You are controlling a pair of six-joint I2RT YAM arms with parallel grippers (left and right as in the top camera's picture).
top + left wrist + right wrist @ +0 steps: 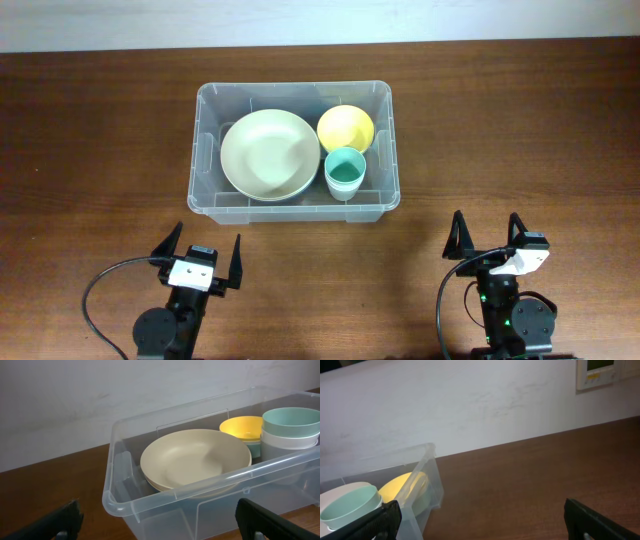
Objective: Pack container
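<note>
The clear plastic container [206, 150] stands at the table's middle. Inside it lie a large cream bowl [267, 154], a yellow bowl [345, 128] and a teal cup [344, 172] nested in a white one. My left gripper [200, 256] is open and empty near the front edge, left of the container's front. My right gripper [487, 238] is open and empty at the front right. The left wrist view shows the container [116, 505], the cream bowl [195, 460], the yellow bowl [242, 428] and the cup [290, 419] close ahead. The right wrist view shows the container's corner [434, 485].
A brown wooden table [90, 150] runs to a white wall [320, 20] at the back. A wall panel [597, 372] shows in the right wrist view. Black cables [100, 290] loop beside each arm base.
</note>
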